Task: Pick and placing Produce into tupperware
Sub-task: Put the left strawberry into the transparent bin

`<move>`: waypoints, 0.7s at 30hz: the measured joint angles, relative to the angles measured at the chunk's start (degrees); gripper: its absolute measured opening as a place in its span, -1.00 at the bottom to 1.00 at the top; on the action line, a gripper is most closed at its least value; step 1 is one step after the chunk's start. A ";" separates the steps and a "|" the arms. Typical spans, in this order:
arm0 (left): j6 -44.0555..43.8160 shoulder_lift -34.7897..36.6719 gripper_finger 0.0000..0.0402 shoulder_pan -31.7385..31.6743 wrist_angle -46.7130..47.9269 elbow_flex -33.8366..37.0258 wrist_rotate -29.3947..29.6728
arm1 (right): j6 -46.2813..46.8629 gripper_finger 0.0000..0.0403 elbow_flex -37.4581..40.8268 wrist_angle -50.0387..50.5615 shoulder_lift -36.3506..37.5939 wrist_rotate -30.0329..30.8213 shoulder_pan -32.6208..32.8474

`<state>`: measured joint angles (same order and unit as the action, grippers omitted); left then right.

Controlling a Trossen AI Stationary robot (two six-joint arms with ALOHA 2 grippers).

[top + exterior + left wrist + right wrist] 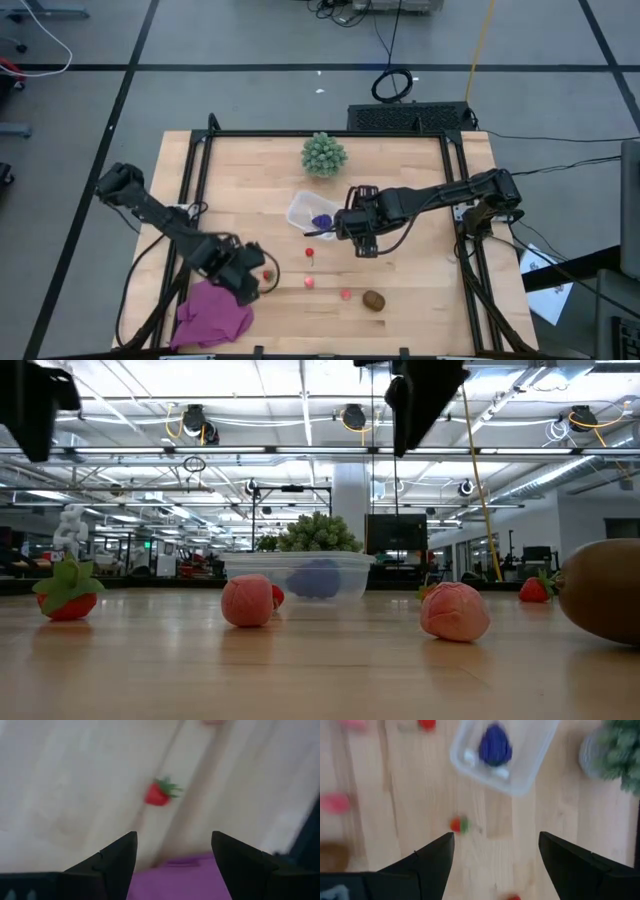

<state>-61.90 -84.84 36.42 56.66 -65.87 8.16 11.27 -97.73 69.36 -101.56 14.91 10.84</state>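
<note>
The clear tupperware [308, 212] stands on the table in front of the green spiky ball, with the purple piece [322, 221] inside it [495, 745]. Loose produce lies on the wood nearer me: a red strawberry [268, 275], a small red piece [310, 253], two pink pieces [309, 282] [346, 294] and the brown oval [374, 300]. My right gripper [362, 245] hovers open just right of the tupperware, above a small strawberry [459, 825]. My left gripper [252, 285] is open above the magenta cloth's edge, with the red strawberry [159, 794] ahead of its fingers.
The pale-green spiky ball [324, 154] sits behind the tupperware toward the far edge. The magenta cloth [212, 312] lies at the near left corner, under my left arm. A black frame [195, 170] borders the table's sides. Bare wood shows on the right half [420, 270].
</note>
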 joint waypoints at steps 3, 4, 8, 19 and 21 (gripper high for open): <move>-5.07 -1.38 0.28 2.17 -3.36 -0.02 0.37 | -0.55 0.40 0.00 -4.83 -0.01 0.12 -1.17; -6.56 -1.88 0.28 2.65 -3.68 -0.02 0.61 | -0.79 0.40 0.00 -6.32 -0.02 0.14 -1.72; -10.70 -5.38 0.28 2.59 -2.89 -0.02 0.83 | -1.68 0.40 0.00 -11.29 -0.02 0.24 -4.54; -4.45 -14.51 0.28 -3.74 -3.69 -0.02 0.96 | -1.91 0.40 0.02 -13.91 0.90 0.14 -11.75; 0.06 -15.40 0.28 -4.26 -3.84 -0.02 0.99 | -1.95 0.40 0.02 -13.62 1.47 0.08 -12.45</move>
<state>-61.83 -100.24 32.17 52.82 -65.89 9.15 9.32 -97.71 55.74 -100.09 14.99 -1.61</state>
